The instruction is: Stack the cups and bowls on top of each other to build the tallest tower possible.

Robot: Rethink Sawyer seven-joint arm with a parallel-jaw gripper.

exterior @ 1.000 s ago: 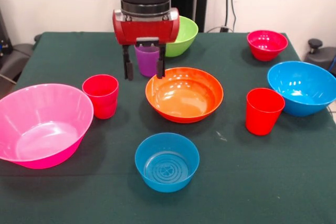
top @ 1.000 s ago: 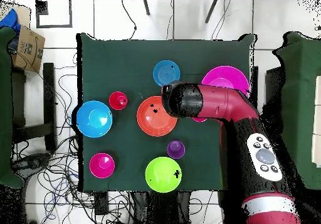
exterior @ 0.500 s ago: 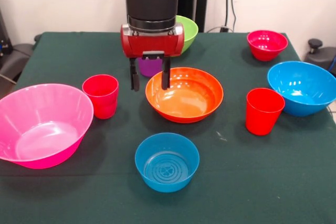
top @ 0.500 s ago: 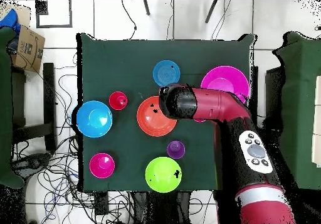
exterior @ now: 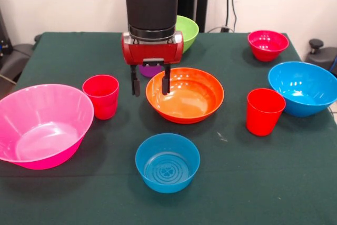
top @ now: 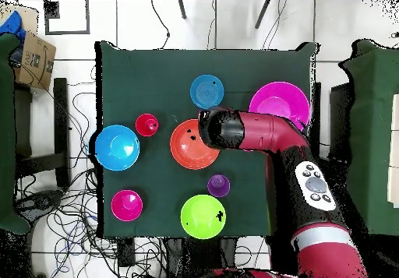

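Claw (exterior: 150, 82): spread, holding nothing; one finger over the orange bowl's (exterior: 185, 94) rim, the other outside it.
Since earlier: the claw has dropped lower and moved off the purple cup (exterior: 151, 69) toward the orange bowl.
Edges: large pink bowl (exterior: 41, 125) sits just inside the desk (exterior: 247, 177) edge; large blue bowl (exterior: 304, 88) sits at the opposite edge.
Open room: bare cloth round the small blue bowl (exterior: 167, 162).
Cups: red cup (exterior: 101, 96) beside the pink bowl, another red cup (exterior: 264, 111) near the large blue bowl.
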